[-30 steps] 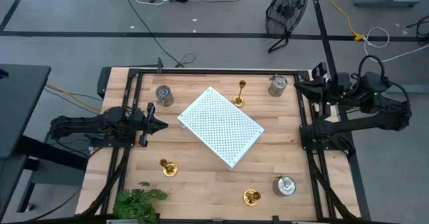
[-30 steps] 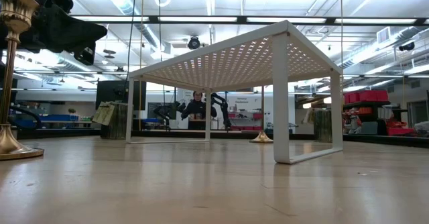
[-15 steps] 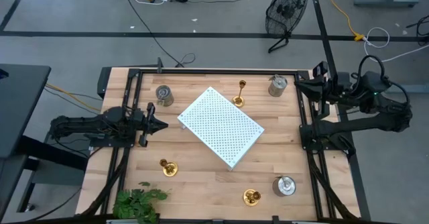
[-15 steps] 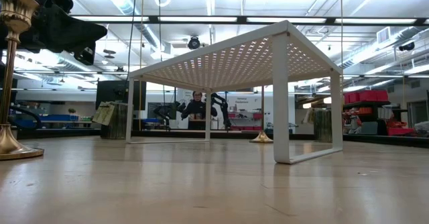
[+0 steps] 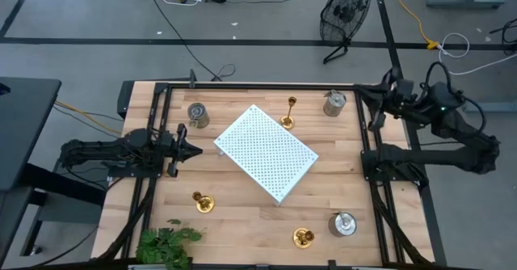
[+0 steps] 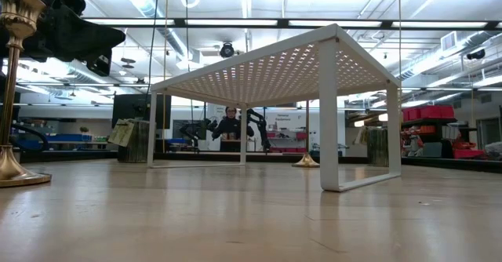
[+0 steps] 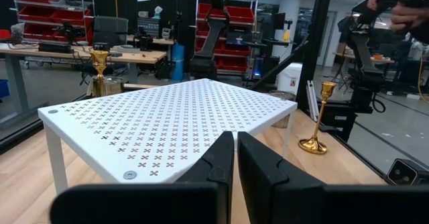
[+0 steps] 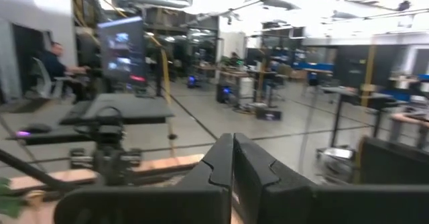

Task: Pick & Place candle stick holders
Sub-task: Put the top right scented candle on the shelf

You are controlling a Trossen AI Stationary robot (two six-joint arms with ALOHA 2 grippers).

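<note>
Three brass candle stick holders stand on their round bases: one far (image 5: 288, 115), one near left (image 5: 202, 202), one near (image 5: 303, 238). Three silver-grey cans stand at the far left (image 5: 197, 114), far right (image 5: 334, 103) and near right (image 5: 342, 224). My left gripper (image 5: 192, 149) is shut and empty at the table's left, pointing at the white board; its fingers meet in the left wrist view (image 7: 235, 153). My right gripper (image 5: 373, 94) is shut and empty (image 8: 232, 153) above the far right edge, close to the far right silver can.
A white perforated board (image 5: 266, 151) stands on legs in the table's middle, between the holders. A green plant (image 5: 167, 244) sits at the near left corner. Black frame rails run along the table's left, far and right sides.
My right arm has swung toward the table's far right corner, its gripper still shut. The left arm and all holders have kept still.
</note>
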